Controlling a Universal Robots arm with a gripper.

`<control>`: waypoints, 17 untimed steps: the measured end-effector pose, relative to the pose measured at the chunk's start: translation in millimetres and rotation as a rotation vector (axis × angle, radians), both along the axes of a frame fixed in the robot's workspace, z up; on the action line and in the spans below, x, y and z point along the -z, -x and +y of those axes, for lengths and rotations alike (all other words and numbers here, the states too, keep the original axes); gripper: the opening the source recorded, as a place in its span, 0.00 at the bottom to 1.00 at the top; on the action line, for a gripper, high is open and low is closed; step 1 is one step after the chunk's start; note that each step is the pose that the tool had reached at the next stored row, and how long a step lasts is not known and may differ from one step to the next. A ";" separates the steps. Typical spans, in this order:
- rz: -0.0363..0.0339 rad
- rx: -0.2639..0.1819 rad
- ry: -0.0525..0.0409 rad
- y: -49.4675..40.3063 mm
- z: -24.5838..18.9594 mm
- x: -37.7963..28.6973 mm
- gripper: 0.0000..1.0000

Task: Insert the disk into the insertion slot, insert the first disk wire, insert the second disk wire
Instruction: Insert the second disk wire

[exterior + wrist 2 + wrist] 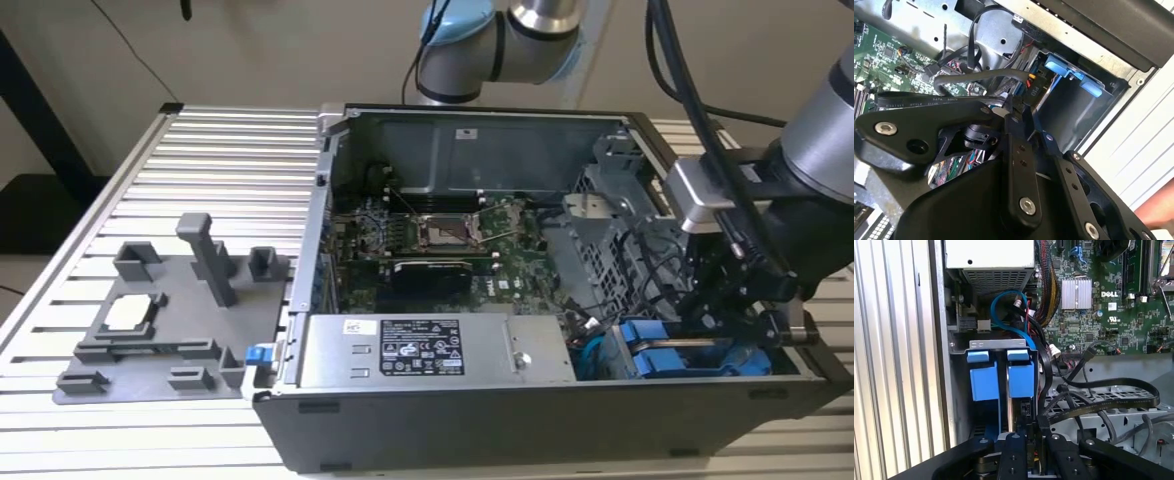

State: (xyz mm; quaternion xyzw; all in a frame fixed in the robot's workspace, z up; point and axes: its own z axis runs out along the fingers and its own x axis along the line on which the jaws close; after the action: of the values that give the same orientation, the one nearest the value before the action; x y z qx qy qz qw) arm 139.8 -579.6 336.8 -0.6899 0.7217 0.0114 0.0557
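Observation:
The disk's blue carrier frame sits down in the insertion slot, a grey sheet-metal cage, beside a second blue carrier. In the exterior view the blue tabs lie at the case's near right corner, with my gripper right over them. In the first wrist view my gripper has its fingers drawn together on a black wire connector at the disk's end. The second wrist view shows the gripper pinching the same black wire, short of the blue tabs.
The silver power-supply box fills the left and middle of the case's front. The motherboard lies behind it. Loose black cables and a blue cable crowd the space around the cage. A grey fixture stands on the ribbed table at the exterior view's left.

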 end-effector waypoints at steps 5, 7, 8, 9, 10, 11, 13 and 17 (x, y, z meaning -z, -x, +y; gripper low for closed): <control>0.0000 0.000 -0.0001 0.0 0.0 -1.9 0.23; 0.0000 0.000 -0.0002 0.0 0.0 -2.3 0.23; 0.0000 0.000 0.0003 0.0 0.0 -3.5 0.23; 0.0000 0.000 0.0002 0.0 0.0 -4.8 0.23; 0.0000 0.000 0.0000 0.0 0.0 -6.7 0.23; 0.0000 0.000 -0.0001 0.0 0.0 -8.9 0.23; 0.0000 0.000 -0.0001 0.0 0.0 -14.0 0.23; 0.0000 0.000 0.0001 0.0 0.0 -25.7 0.23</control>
State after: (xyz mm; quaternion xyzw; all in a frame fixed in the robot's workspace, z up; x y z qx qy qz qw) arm 139.8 -579.6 362.4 -0.6899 0.7217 0.0114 0.0557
